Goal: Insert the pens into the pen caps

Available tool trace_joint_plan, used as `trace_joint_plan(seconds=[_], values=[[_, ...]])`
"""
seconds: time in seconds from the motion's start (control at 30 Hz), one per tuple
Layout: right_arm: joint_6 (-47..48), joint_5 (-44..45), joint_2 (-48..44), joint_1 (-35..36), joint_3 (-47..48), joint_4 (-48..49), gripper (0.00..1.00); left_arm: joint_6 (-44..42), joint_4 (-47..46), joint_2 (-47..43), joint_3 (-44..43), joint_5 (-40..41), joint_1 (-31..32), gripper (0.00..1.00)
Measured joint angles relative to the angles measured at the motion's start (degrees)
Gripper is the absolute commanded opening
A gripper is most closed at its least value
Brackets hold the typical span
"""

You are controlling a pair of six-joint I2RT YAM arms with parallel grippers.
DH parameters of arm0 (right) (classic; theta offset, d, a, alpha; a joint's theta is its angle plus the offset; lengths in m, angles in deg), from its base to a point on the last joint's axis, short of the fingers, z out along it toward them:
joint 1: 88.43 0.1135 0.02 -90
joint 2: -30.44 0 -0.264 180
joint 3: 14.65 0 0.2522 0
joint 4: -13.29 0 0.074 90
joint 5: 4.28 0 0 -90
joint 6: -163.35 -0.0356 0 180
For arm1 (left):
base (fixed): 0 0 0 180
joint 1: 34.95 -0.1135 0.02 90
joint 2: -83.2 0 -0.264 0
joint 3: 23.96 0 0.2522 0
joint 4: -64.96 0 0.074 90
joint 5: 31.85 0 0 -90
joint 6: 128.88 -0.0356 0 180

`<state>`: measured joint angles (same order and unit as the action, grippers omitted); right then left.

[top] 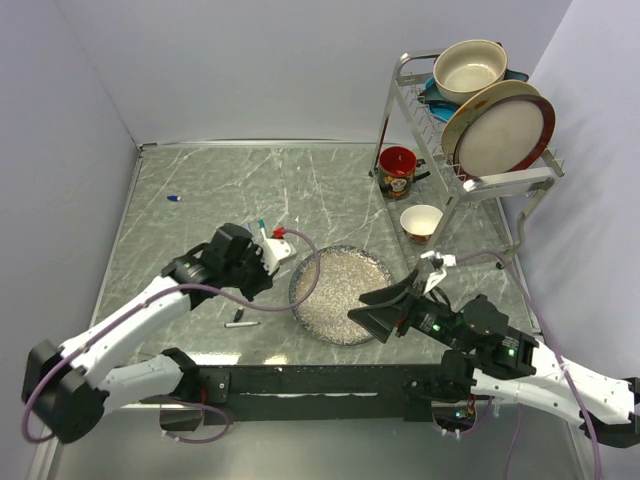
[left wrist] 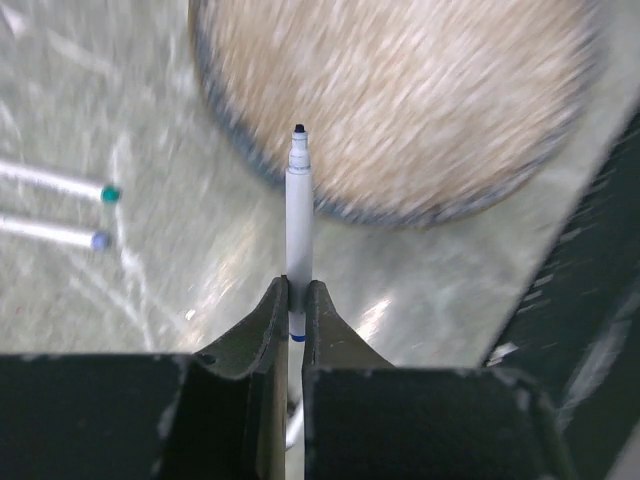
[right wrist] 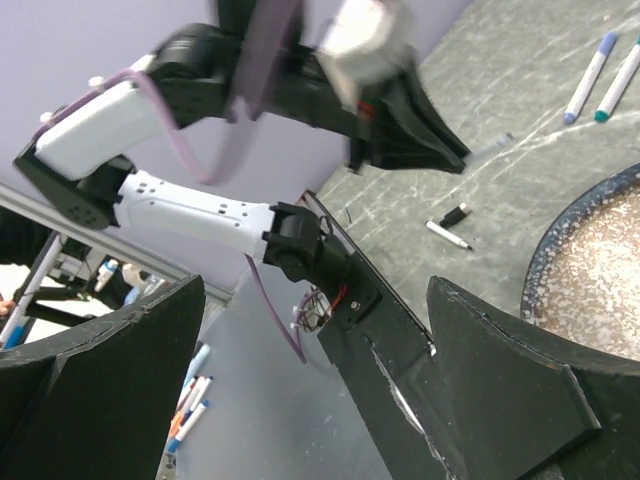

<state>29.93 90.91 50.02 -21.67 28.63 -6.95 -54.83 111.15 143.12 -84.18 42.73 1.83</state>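
- Right tool [top: 358,306]: jaws spread wide, holding nothing, above the 4 o'clock part of the speckled plate [top: 330,285].
- Left tool [left wrist: 296,292]: pinching a white pen [left wrist: 299,215] by its rear; the black nib points to 12 o'clock, over the plate's rim.
- A teal-ended pen [left wrist: 55,183] and a blue-ended pen [left wrist: 50,232] lie on the surface [left wrist: 180,260], at that tool's 10 o'clock, well apart from it.
- A blue cap [top: 174,198] lies far off at 10 o'clock.

Bright even light, blurred wrist views
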Motion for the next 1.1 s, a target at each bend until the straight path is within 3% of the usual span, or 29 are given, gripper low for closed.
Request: trace_joint_plan(seconds=[0.17, 0.4, 0.5, 0.6, 0.87, 1.1], values=[[0.2, -1.4, 7.6, 0.0, 0.3, 4.1, 0.91, 8.5, -6.3, -10.3, 0.6, -8.2, 0.0, 0.01], [2.7, -2.4, 17.3, 0.1, 2.4, 11.3, 0.51, 22.9, -20.0, -21.7, 6.1, -17.7, 0.0, 0.01], [4.3, -3.1, 20.5, 0.1, 3.7, 16.1, 0.5, 28.5, -24.7, -24.2, 7.9, -20.5, 0.0, 0.01], [5.6, -3.6, 23.0, 0.2, 4.9, 20.6, 0.56, 32.5, -28.0, -25.8, 8.6, -22.3, 0.0, 0.01], [9.0, -4.5, 30.1, 1.0, 9.4, 27.8, 0.6, 38.3, -32.5, -27.9, 8.9, -24.5, 0.0, 0.01], [10.8, -4.8, 33.6, 1.9, 12.1, 29.8, 0.49, 40.7, -32.8, -28.3, 8.9, -25.1, 0.0, 0.01]])
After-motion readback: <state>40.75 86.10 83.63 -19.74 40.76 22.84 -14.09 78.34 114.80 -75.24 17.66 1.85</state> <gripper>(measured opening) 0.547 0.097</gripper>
